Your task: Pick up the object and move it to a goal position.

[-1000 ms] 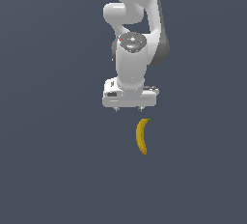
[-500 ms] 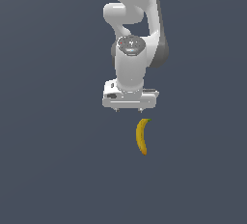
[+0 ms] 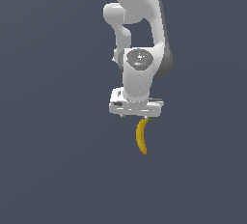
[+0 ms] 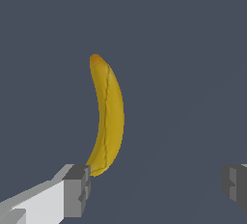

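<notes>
A small curved yellow banana [image 3: 141,136], the object, lies on the flat grey surface, its greenish stem end right next to the white gripper head. The gripper [image 3: 136,114] hangs beside that stem end, and in the exterior view its fingers are mostly hidden by the hand. The wrist view shows the banana [image 4: 107,117] stretching away from the gripper [image 4: 155,189], browner tip far off. The two grey fingertips [image 4: 77,189] stand wide apart, and the banana's near end sits beside one of them, not between them. The gripper is open and holds nothing.
The white arm [image 3: 140,30] rises above the gripper in the exterior view. A plain dark grey surface [image 3: 53,170] spreads all round the banana, with no other objects or edges in view.
The gripper head has moved towards the banana and a little to the exterior view's right, so it is now right next to the stem end. The banana has not moved.
</notes>
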You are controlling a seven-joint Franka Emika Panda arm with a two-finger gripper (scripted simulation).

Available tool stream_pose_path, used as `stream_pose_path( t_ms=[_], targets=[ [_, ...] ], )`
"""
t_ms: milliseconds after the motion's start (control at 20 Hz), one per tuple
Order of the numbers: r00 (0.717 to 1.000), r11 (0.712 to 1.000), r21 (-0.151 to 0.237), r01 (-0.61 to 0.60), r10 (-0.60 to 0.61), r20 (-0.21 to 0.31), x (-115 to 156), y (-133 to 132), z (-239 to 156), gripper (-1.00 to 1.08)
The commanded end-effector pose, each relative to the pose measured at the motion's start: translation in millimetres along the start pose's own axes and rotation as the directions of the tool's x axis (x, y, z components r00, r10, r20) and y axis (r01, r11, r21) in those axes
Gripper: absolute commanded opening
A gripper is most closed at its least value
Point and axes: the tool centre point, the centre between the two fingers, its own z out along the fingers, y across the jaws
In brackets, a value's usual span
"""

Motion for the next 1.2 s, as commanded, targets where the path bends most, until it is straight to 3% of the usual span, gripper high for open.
stream_pose_path(
  t_ms=[0, 550, 1150],
  targets=[
    [1.0, 1.0, -0.001, -0.031, 0.031, 0.002, 4.3, -10.7, 13.7, 1.0],
    [0.99, 0.99, -0.009, -0.143, 0.143, 0.001, 16.0, -48.2, 64.4, 1.0],
    [0.988, 0.988, -0.01, -0.152, 0.152, 0.002, 15.9, -51.7, 82.2, 1.0]
  ],
)
